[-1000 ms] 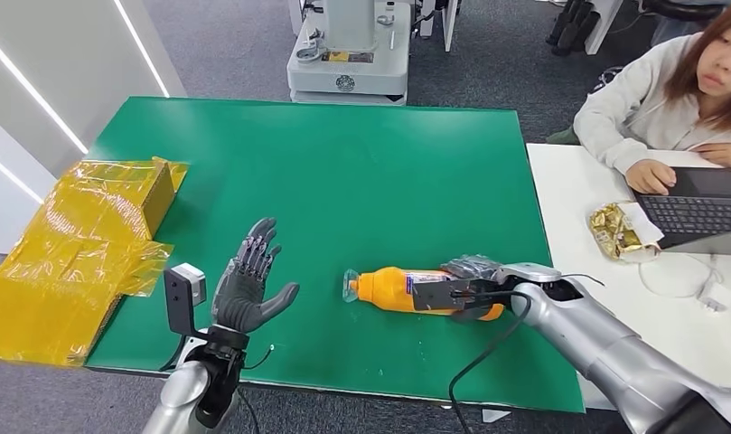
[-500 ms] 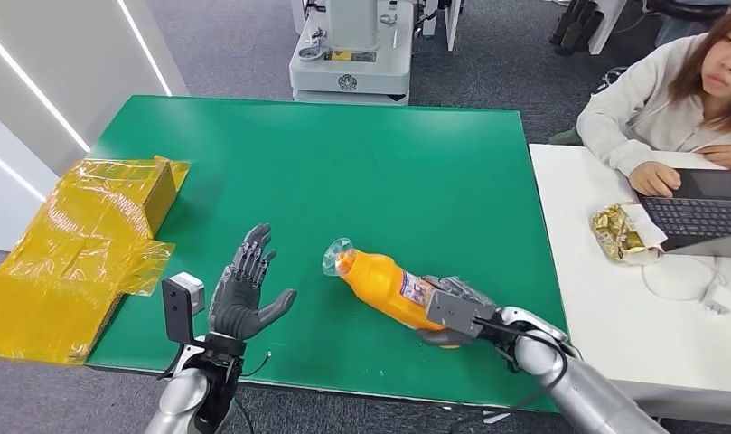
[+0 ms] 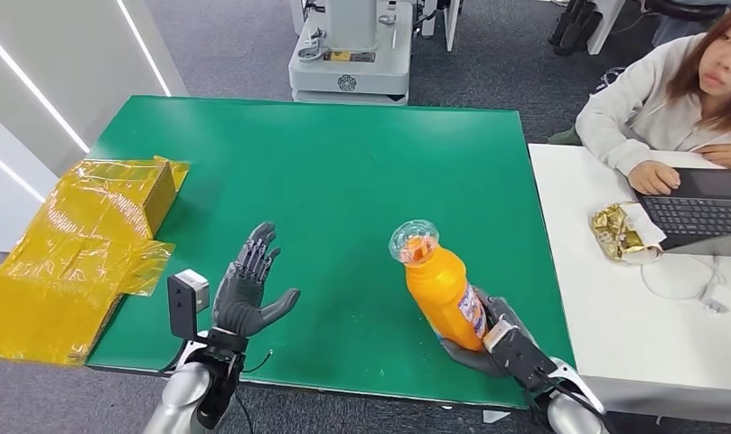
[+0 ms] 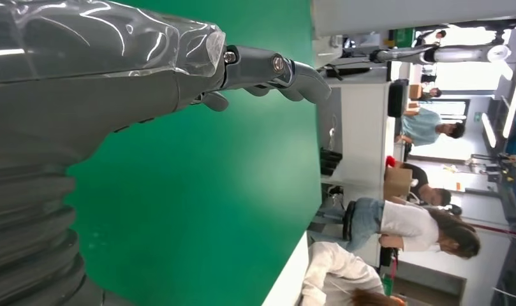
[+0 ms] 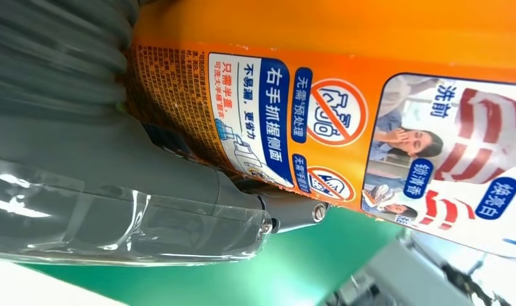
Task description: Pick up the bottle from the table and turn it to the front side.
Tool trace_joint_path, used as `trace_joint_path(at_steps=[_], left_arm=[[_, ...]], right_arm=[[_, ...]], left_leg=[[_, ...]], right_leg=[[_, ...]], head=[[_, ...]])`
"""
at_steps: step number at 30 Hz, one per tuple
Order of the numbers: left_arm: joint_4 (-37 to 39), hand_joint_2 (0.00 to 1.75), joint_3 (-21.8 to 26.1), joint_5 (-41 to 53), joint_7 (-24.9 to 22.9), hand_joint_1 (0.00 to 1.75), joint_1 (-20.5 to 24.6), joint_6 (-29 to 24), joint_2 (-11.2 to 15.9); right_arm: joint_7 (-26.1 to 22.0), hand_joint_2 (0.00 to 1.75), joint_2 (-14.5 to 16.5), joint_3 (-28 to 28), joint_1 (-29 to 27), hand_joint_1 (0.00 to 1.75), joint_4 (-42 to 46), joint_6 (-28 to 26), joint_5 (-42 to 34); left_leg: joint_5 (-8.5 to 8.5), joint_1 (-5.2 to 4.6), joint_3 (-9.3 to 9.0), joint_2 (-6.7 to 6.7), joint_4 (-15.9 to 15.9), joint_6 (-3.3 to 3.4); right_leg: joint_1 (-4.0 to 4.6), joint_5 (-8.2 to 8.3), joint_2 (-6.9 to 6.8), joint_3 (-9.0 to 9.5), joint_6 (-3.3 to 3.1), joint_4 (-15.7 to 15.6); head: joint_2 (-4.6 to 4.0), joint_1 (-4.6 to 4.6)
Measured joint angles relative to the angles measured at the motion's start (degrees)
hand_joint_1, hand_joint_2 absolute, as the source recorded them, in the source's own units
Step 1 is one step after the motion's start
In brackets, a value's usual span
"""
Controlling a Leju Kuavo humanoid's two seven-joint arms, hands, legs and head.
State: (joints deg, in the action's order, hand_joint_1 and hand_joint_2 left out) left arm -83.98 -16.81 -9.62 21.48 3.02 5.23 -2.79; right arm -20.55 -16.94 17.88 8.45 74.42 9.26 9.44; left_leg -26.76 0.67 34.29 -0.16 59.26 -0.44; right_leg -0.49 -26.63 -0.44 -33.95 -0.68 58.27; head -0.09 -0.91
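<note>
Head view: right robot hand [image 3: 492, 339] grips bottle [image 3: 438, 289], base hidden.

1 orange bottle [image 3: 443, 294], held upright-ish w/ slight tilt near the green table's [image 3: 343, 172] front edge, toward its right corner; label visible in right wrist view [image 5: 344, 121].

2 robot hands: right hand [image 3: 492, 339] wrapped round bottle's lower part, left hand [image 3: 248, 289] w/ fingers spread, holding nothing, by table's front edge, left side.

1 yellow film-wrapped box [image 3: 81, 244] at table's left edge, overhanging it.

2 tables: green one + white one [image 3: 596, 271] touching its right edge.

On white table: 1 laptop [image 3: 700, 208], 1 gold wrapper [image 3: 619, 231], 1 white cable w/ plug [image 3: 705, 285].

1 person [image 3: 678, 90] at head view's far right; 1 grey machine base [image 3: 348, 59] beyond green table's far edge.
</note>
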Motion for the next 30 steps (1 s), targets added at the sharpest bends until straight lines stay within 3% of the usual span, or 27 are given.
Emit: trace_joint_path(at_steps=[8,15,30], left_arm=[[1.58,1.75,-1.65,-1.95,-0.54,0.00,4.41,4.54,-0.01],[2.99,1.75,-4.51,-7.17,-4.85,0.00,13.14,8.99,-0.97],[4.46,1.75,-7.73,-13.41,-8.40,0.00,20.70,11.25,-1.38]], right_arm=[[-2.48,1.75,3.11,-2.34,0.40,1.75,-0.10,-0.21,0.63],[-4.12,1.75,8.73,-0.49,10.54,1.75,-9.28,-1.72,0.72],[-3.68,1.75,16.48,5.33,25.10,1.75,-23.74,-2.38,-1.06]], left_leg=[[0.04,0.00,0.01,0.03,0.00,0.00],[0.13,0.00,-0.06,0.19,0.02,-0.05],[0.14,0.01,0.01,0.21,0.01,-0.06]], right_leg=[[0.00,0.02,0.02,0.01,-0.01,0.02],[0.00,0.18,0.15,-0.02,-0.10,0.04],[0.01,0.18,0.22,-0.10,-0.11,0.09]], head=[[0.00,0.01],[0.00,0.01],[0.00,0.01]])
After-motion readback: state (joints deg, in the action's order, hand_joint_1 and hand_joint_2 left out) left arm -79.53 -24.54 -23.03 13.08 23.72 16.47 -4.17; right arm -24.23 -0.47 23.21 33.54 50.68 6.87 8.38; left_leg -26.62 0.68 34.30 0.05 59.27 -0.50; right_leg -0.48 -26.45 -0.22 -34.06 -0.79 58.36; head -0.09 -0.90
